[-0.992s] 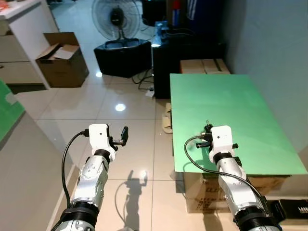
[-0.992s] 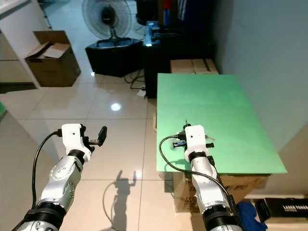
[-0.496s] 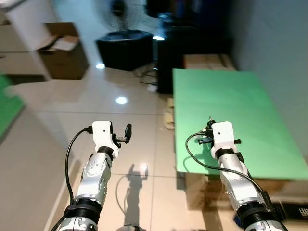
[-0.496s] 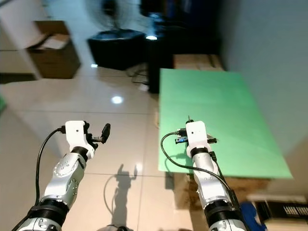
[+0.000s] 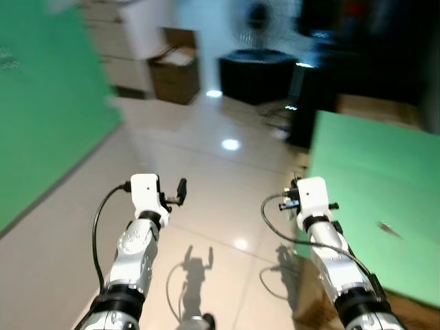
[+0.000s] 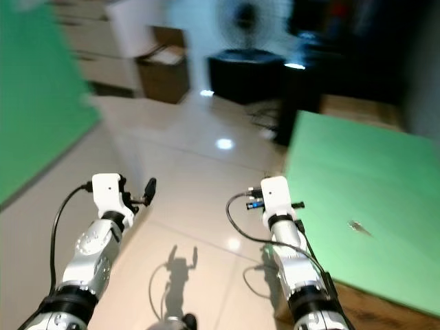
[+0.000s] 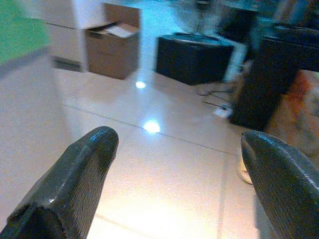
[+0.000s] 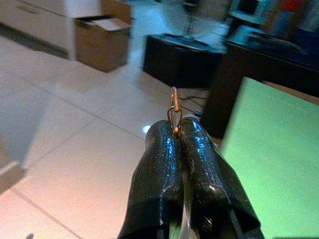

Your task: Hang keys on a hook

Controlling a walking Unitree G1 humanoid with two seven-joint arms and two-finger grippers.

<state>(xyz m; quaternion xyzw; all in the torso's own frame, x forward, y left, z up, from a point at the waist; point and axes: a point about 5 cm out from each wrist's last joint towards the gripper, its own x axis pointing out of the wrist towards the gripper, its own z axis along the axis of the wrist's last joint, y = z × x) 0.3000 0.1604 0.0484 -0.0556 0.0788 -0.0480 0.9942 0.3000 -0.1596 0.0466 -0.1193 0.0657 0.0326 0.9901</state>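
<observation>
Broadly, a glossy tiled floor [image 5: 206,179] spreads ahead, blurred, with a green wall panel [image 5: 48,103] on the robot's left and a green table [image 6: 357,206] on its right, the table resting on cardboard boxes. Farther back stand a black cabinet [image 5: 258,69], an open cardboard box [image 5: 173,74] and a standing fan [image 6: 242,20], all soft with blur. Both silver arms reach forward over the floor. The right gripper [image 8: 175,130] is held beside the table's near corner, its two black fingers pressed together and pinching a small brass key ring [image 8: 174,107] that sticks out just past the tips; whatever keys hang from it cannot be made out. The left gripper [image 7: 179,144] hovers above bare tile, fingers spread wide and grasping nothing. A small dark object [image 5: 389,229] lies on the green table.
</observation>
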